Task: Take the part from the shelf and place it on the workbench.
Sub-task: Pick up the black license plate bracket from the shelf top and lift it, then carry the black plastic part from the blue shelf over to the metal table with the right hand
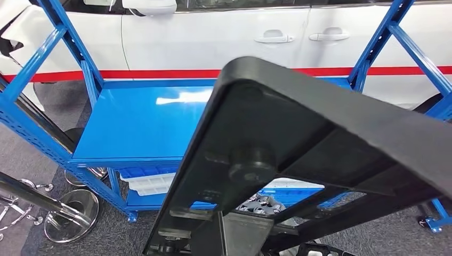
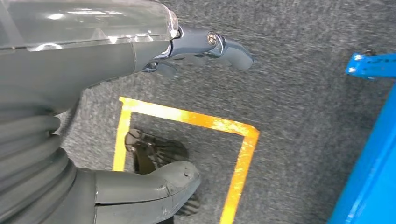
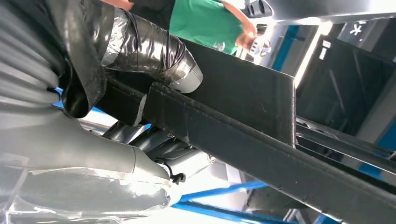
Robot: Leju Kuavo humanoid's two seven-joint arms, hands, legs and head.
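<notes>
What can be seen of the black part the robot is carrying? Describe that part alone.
The black part is a large flat frame that looks like matte moulded plastic, with a rounded corner, raised rim, ribs, open cut-outs and a round boss near its middle. It is held tilted in front of the blue shelf, clear of its surface. In the right wrist view the right hand grips one of its bars, a taped finger pressed on it.

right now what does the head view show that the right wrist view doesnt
Head view alone: the blue shelf top with a white car behind it, and much of the black part's outline. Right wrist view alone: the right hand gripping a bar of that part, and a person in a green shirt. Both show the black part and blue shelf framing.
</notes>
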